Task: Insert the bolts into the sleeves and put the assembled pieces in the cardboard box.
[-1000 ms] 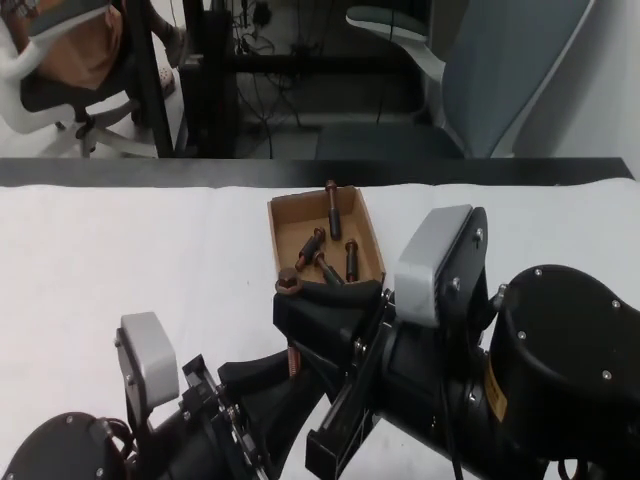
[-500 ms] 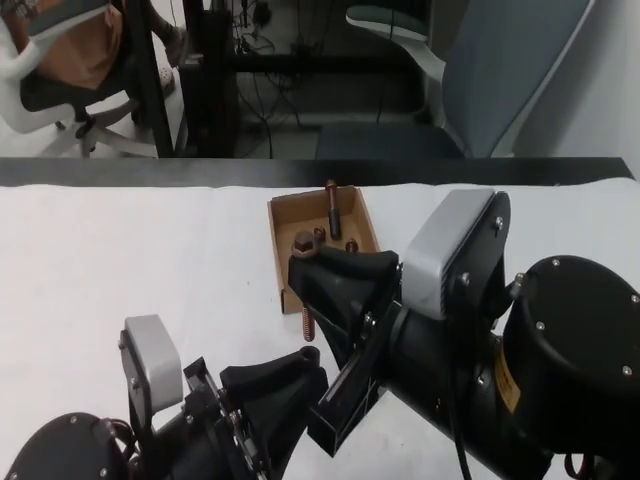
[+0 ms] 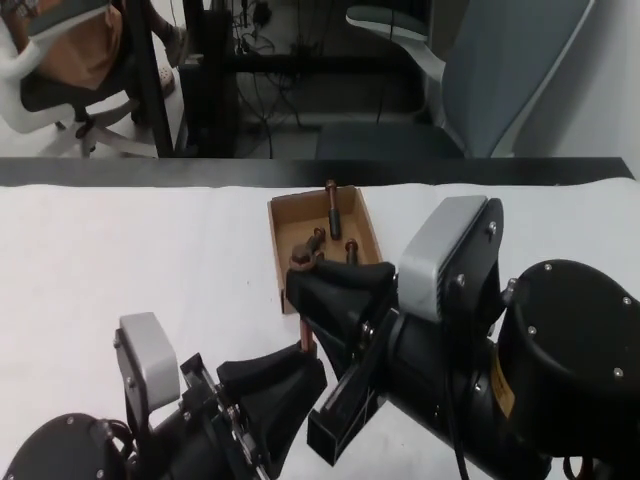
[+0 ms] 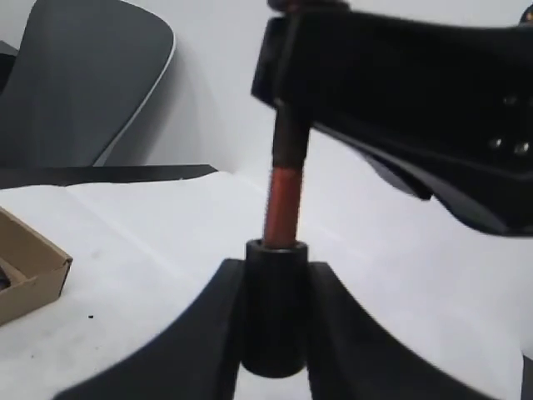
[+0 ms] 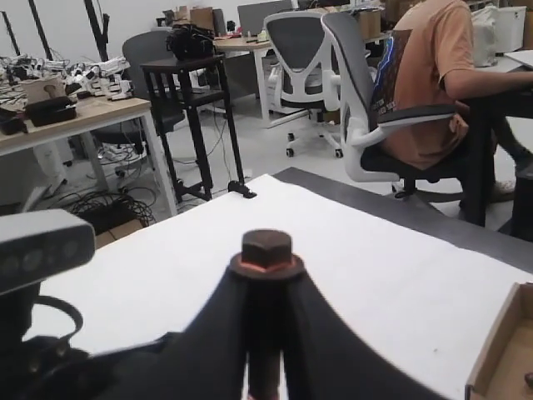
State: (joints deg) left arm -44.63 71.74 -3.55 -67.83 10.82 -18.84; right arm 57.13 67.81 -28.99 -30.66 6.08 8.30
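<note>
Two-arm assembly caught mid-insertion over the white-covered bench. Beyond the arms, toward its middle, the cardboard box, open-topped and already part-filled. Nearer the camera, on the bulkier arm, the right gripper: jaws clamped on the bolt just under its hexagonal head, shank pointing straight down. Directly beneath, the left gripper: jaws closed from both sides on the dark sleeve, held upright with the bore facing up. Lower end of the coppery shank inside the sleeve's mouth, most of its length bare above the rim. Pair apparently held clear of the bench top, on the near side of the box.

Inside the box, a few pieces lying on the floor, plus a leaning bolt propped against the far rim; sleeved or bare, impossible to tell from this far off. On that evidence, well into the job but short of the end: several pieces delivered, this insertion begun and not seated. Left to do, at a guess: a push down until head meets sleeve, release by one gripper, then a short carry forward and a drop into the box.
</note>
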